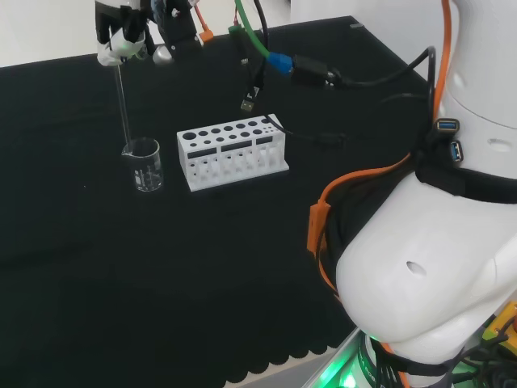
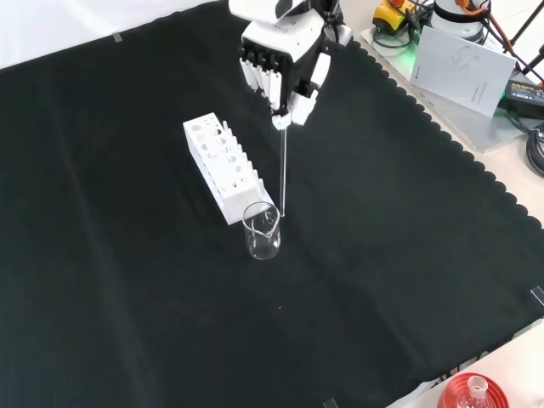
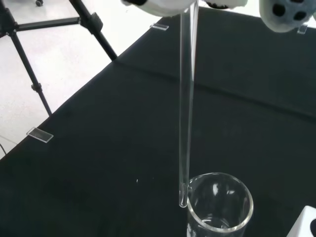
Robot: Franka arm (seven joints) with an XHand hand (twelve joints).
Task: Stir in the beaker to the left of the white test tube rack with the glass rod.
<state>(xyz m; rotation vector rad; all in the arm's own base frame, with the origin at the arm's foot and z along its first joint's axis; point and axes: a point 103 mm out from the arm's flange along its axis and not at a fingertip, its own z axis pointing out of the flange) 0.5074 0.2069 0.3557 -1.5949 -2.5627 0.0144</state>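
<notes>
The white test tube rack stood on the black cloth, the beaker just to its left in the head view. My hand hung above, fingers pinched on the glass rod. The rod hung upright, its tip at the beaker's rim, seemingly just outside. The beaker looked empty.
</notes>
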